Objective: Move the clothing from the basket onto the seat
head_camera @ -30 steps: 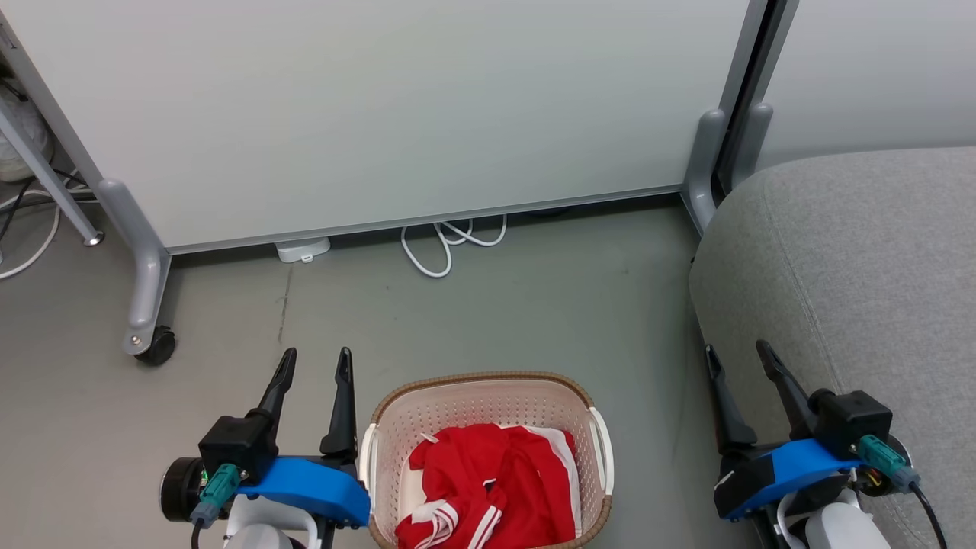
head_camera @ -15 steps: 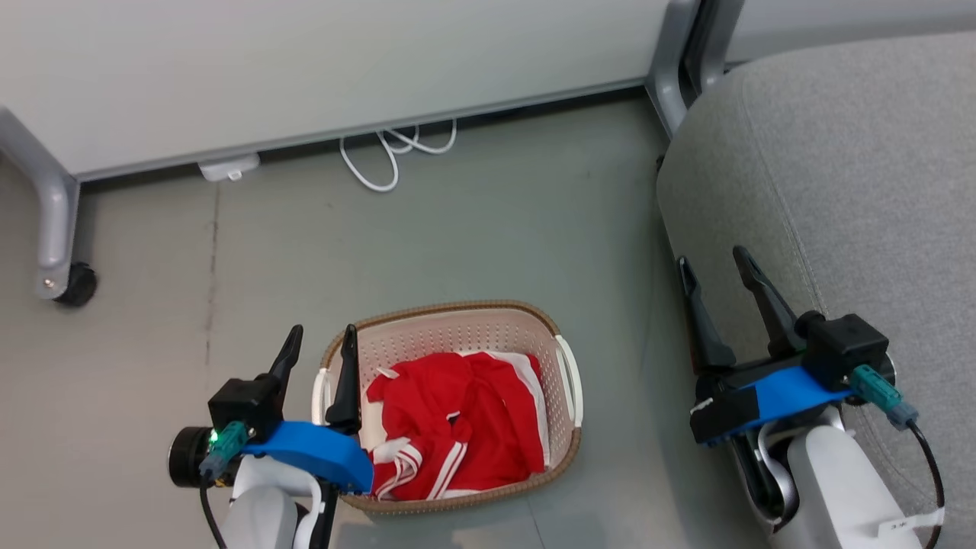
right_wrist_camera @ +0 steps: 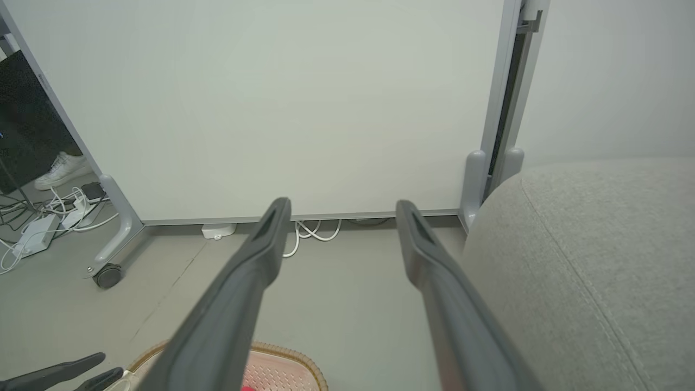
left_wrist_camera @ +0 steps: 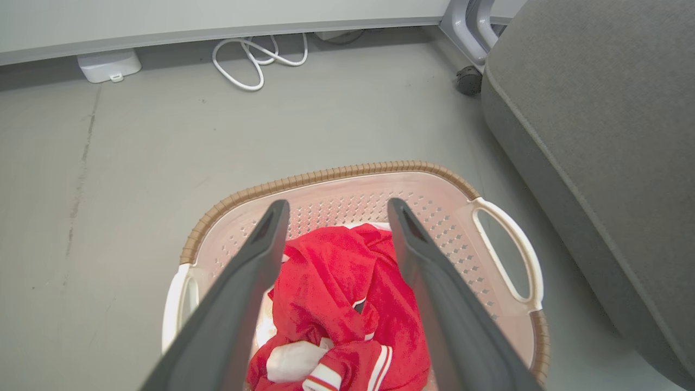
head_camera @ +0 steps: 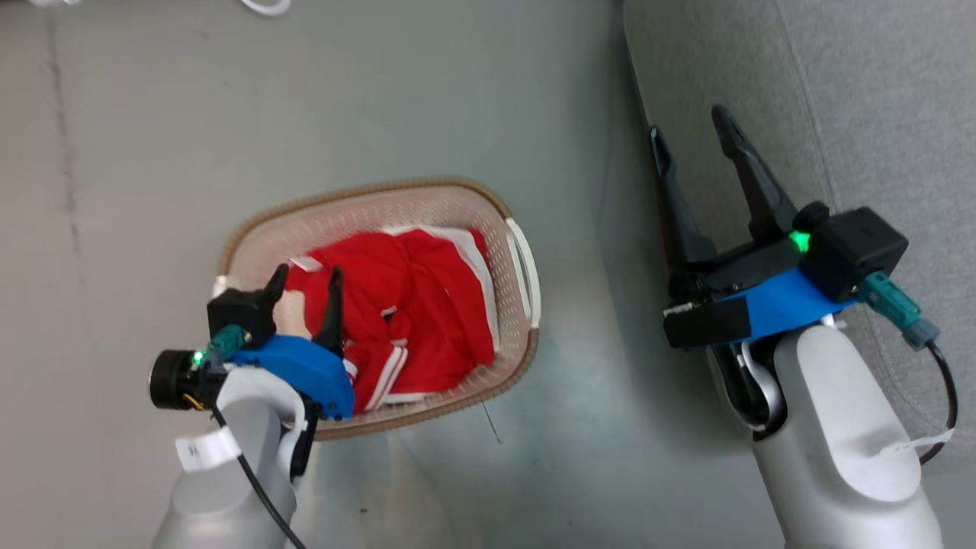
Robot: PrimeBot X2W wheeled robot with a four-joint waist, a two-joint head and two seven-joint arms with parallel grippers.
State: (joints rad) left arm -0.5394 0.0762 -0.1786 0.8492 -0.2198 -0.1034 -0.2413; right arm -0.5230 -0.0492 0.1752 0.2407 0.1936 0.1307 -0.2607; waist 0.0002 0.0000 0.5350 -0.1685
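Observation:
The cream basket (head_camera: 366, 189) with its brown rim stands on the floor left of the grey seat (head_camera: 877, 99). Bright red clothing (head_camera: 415, 297) with white striped trim lies bunched inside it. My left gripper (head_camera: 308, 273) hangs open over the basket's left part, above the clothing, fingers apart with nothing between them. In the left wrist view the clothing (left_wrist_camera: 336, 288) sits below and between the open fingers (left_wrist_camera: 255, 271), inside the basket (left_wrist_camera: 326, 175). My right gripper (head_camera: 688, 126) is open and empty at the seat's left edge, high above the floor. The seat (right_wrist_camera: 597, 244) fills the right of the right wrist view.
A white partition panel (right_wrist_camera: 271, 98) on grey wheeled legs (right_wrist_camera: 108, 274) stands beyond the basket. A white cable (left_wrist_camera: 250, 57) and a small white box (left_wrist_camera: 108, 65) lie at its foot. A person's white shoe (right_wrist_camera: 59, 169) and more cables (right_wrist_camera: 32, 233) show far left.
The head camera has tipped down, shifting the whole picture. My left gripper has moved from beside the basket to over it, above the clothing. The right gripper stays open by the seat.

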